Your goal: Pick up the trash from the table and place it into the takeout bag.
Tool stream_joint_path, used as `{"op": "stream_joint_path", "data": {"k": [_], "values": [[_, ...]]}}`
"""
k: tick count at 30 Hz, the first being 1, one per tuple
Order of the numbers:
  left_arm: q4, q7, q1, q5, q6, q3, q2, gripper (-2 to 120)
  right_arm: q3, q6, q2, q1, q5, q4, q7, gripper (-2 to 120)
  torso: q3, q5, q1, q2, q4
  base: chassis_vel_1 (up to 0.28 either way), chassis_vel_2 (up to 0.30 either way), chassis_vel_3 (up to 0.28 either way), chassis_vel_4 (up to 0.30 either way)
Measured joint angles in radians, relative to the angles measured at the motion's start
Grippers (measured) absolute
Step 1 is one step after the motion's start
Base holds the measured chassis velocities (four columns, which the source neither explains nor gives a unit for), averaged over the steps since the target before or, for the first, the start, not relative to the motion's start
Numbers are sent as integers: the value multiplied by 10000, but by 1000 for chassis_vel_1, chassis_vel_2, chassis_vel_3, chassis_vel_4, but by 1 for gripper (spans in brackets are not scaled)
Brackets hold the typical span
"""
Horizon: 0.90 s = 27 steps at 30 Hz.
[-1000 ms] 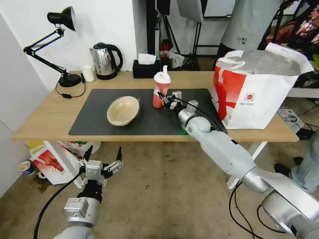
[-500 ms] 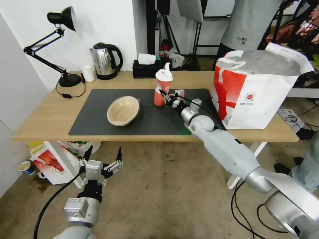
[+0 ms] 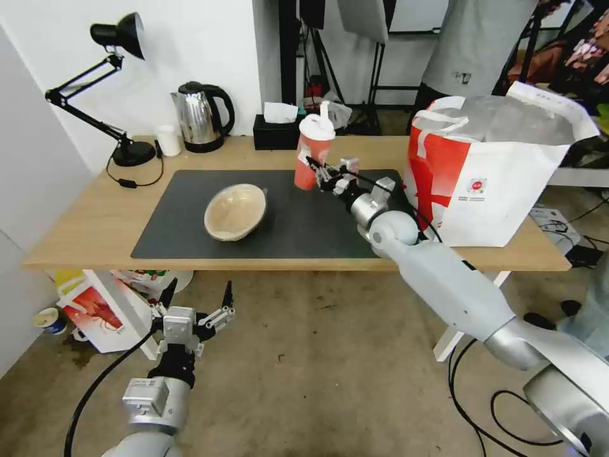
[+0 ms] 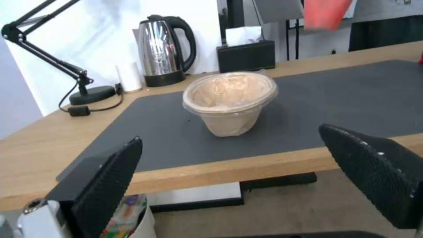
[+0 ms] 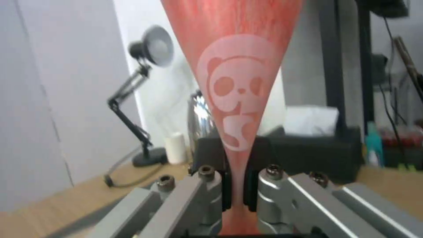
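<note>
Above the dark grey mat (image 3: 285, 222), the right hand (image 3: 317, 171) pinches the lower body of the red cup (image 3: 311, 158) between its fingers and holds it clear of the bench (image 3: 89, 222), tilted a little toward the wall side. In the right wrist view the red cup (image 5: 236, 99) runs up from between the closed grey fingers (image 5: 185, 195), its white panda print facing the camera. Well off to the hand's right stands the takeout bag (image 3: 495, 184), upright at the bench's end with its foil-lined mouth open. To the hand's left and slightly nearer the robot, the tan paper bowl (image 3: 235, 211) rests on the mat, upright on its base with its opening facing up; in the left wrist view the bowl (image 4: 229, 102) has a clear film over its rim. Beyond the held cup sit a black tissue box (image 3: 279, 132) and a kettle (image 3: 202, 117). Below the bench's front edge, over the floor, the left hand (image 3: 195, 297) hangs with its fingers spread wide, holding nothing.
</note>
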Motion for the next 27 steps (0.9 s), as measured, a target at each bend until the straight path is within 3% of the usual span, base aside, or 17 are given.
{"op": "stream_joint_path", "data": {"k": [9, 27], "values": [[0, 0, 0, 0, 0, 0, 0, 100, -34, -271, -1119, 570, 605, 1650, -190, 2, 0, -2, -1, 0, 1, 0, 0, 0, 0], [0, 0, 0, 0, 0, 0, 0, 100, 579, -278, -2844, 1406, 1594, 2816, -813, 2, 0, -1, -1, -2, 2, 0, 0, 0, 0]]}}
